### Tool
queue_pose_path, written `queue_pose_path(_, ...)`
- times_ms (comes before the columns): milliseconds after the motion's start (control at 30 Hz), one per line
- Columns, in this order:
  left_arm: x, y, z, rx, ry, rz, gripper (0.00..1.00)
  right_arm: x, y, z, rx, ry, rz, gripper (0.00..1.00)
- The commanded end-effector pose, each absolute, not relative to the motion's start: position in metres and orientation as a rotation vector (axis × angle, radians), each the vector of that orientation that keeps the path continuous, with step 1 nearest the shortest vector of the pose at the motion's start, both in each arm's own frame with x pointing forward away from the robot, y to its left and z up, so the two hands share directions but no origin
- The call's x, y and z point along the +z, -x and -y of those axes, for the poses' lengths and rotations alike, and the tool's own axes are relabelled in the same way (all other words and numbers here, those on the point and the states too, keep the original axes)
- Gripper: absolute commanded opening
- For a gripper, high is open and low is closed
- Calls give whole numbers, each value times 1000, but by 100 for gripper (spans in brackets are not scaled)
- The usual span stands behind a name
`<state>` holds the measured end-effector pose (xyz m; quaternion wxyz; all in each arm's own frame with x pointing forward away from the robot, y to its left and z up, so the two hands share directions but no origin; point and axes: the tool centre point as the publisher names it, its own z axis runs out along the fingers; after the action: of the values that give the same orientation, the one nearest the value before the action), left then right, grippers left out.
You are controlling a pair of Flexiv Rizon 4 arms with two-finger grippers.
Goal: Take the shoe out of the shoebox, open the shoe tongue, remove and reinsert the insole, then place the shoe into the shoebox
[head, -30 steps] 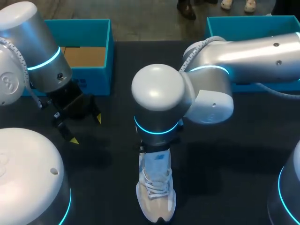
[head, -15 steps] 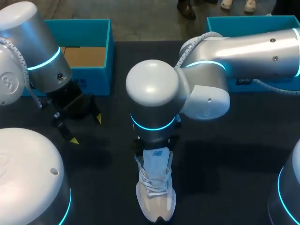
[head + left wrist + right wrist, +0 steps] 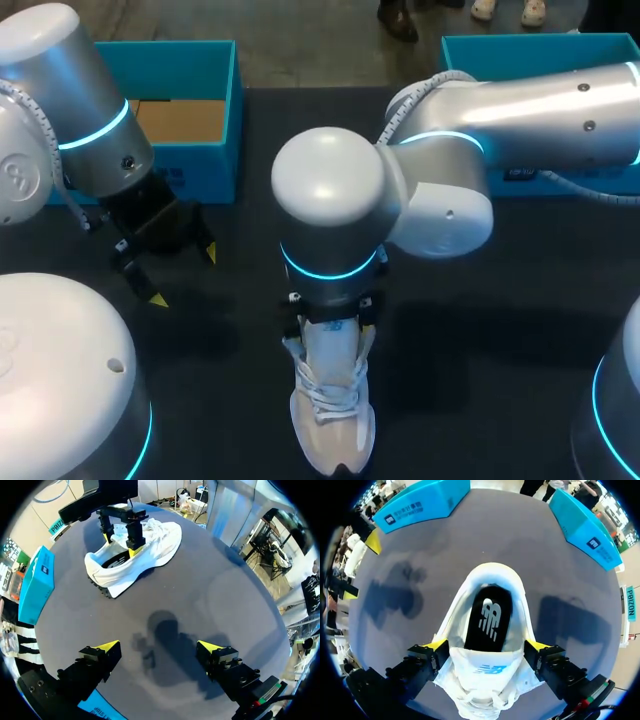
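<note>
Right wrist view | our right gripper [image 3: 486, 644] wide, astride the shoe [image 3: 489, 630] at its tongue | our left gripper [image 3: 159, 645] wide, above the table [image 3: 225, 595], well aside

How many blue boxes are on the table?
2. One blue box at the far left, open; the other box at the far right, partly behind the right arm.

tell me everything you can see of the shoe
The shoe is a white and cream sneaker, fabric by its look, with white laces, a dark insole with a white logo lying inside, and a dark lugged outsole. It stands upright on its sole on the dark table, toe toward the robot. The right end effector straddles it at the tongue, its open fingers close against either flank.
</note>
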<state>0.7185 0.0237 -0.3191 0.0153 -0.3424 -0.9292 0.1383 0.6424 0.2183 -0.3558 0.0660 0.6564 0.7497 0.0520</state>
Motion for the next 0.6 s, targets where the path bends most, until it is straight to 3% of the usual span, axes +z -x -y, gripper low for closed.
queue_pose_path(33, -319, -718, -24, 426, 1065, 2891, 100, -353, -629, -224, 182, -2104, -2115, 100)
queue_pose_path(600, -319, -718, -24, 426, 1065, 2891, 100, -330, -597, -237, 170, -2064, -2117, 100)
